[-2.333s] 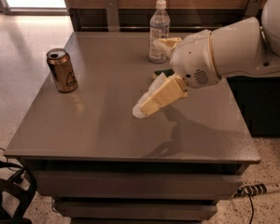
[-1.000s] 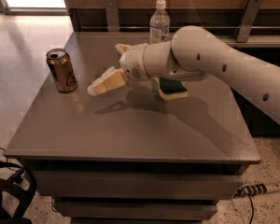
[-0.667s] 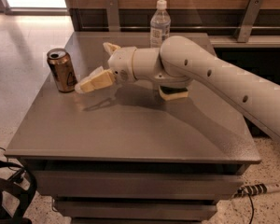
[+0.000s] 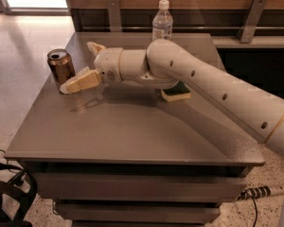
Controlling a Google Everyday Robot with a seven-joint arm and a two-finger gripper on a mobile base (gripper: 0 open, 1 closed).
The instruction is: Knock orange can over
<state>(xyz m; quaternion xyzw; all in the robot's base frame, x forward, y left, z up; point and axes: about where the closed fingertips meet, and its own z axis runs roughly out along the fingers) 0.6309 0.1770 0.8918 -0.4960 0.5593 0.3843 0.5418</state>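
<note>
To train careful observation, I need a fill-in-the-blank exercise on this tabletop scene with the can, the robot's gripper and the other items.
1. The orange can stands ___ near the table's edge.
2. The gripper, fingers open, is just to the ___ of the can in the picture.
3. The water bottle at the back has a ___ cap.
4. Under the arm lies a yellow and green ___.

Missing words: upright; right; white; sponge.
</note>
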